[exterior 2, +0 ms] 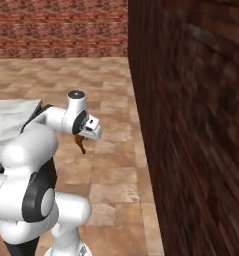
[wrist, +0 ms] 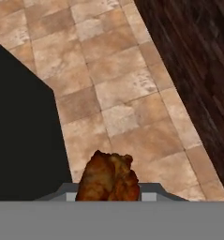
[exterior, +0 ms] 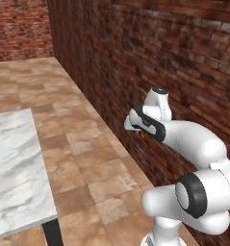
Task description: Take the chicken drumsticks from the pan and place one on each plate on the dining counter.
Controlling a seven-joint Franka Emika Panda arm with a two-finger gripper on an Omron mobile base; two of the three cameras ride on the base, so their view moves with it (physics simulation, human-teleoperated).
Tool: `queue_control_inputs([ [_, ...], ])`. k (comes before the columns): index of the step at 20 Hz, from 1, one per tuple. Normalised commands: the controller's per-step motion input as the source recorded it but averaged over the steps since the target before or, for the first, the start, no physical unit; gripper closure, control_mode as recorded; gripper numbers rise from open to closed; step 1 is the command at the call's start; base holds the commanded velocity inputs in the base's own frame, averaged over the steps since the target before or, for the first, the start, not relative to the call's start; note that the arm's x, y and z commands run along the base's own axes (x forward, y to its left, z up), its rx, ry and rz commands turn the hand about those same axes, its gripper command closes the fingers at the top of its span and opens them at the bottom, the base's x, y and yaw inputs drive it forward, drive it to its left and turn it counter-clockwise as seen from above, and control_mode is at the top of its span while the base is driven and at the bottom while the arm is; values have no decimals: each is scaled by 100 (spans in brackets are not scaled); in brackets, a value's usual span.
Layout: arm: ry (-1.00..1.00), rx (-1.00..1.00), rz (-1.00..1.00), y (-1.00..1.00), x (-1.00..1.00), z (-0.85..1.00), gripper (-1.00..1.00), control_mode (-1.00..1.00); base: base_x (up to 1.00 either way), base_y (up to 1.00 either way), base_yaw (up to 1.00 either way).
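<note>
One chicken drumstick clamped in the jaws above tiled floor, beside one marble counter

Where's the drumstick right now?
The drumstick is in the gripper, carried above the tiled floor between the marble counter and the brick wall.
</note>
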Motion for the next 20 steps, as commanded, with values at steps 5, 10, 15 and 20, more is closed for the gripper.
queue_control_inputs([
  [5,0,0,0,0,0,0,100,100,100,-16,22],
  [10,0,0,0,0,0,0,100,100,100,-30,12],
  [15,0,0,0,0,0,0,100,100,100,-32,13],
  [20,0,0,0,0,0,0,100,100,99,-20,33],
])
